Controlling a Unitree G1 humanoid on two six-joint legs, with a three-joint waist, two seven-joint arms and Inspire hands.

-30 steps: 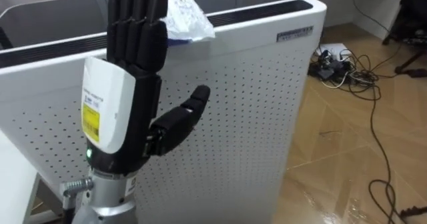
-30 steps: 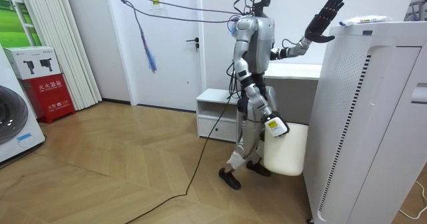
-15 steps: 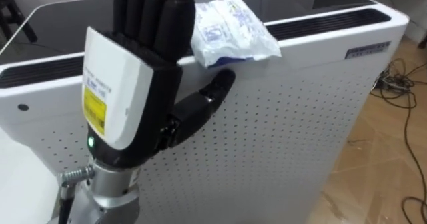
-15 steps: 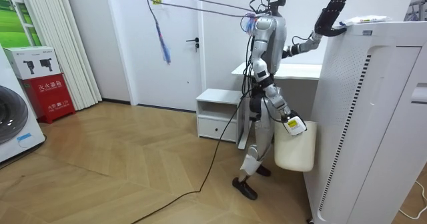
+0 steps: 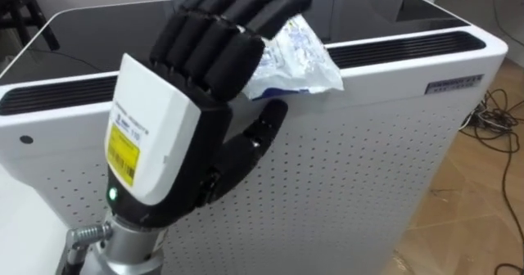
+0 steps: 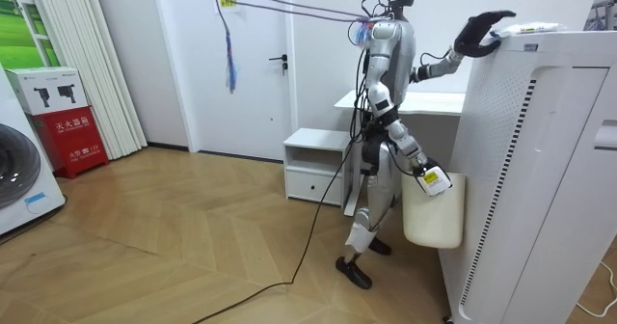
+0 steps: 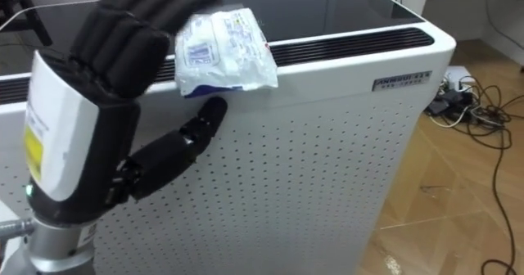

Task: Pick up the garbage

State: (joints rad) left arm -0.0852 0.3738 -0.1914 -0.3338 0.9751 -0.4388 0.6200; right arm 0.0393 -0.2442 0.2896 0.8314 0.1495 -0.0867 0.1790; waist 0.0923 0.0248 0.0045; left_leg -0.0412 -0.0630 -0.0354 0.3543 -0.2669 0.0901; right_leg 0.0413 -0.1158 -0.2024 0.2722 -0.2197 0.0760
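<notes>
A big white machine [image 5: 368, 169] with a wall full of little holes stands in front of the robot. Its top [image 5: 98, 38] is black and shiny, and a long dark slot [image 5: 409, 46] runs along the top close to the front edge. The garbage is a crumpled white and blue wrapper [image 5: 299, 58]. It lies on top of the machine, across the slot and right at the front edge.

The left hand [image 5: 176, 136] is up at that same edge. Its fingers [image 5: 221, 29] bend loosely forward over the near side of the wrapper and are not closed on it. I cannot tell if they touch it. The thumb [image 5: 266, 128] points up along the holey wall, just under the wrapper.

In the room view the robot stands upright, close beside the machine. Its right hand [image 6: 431, 176] hangs low at the rim of a white bin [image 6: 434, 213], which is near the machine's side wall. Those fingers are closed on the rim.

Past the machine's far corner there is wood floor [image 5: 483, 201] with loose cables [image 5: 495, 111] on it. On the robot's other side, away from the machine, the floor is wide and open.
</notes>
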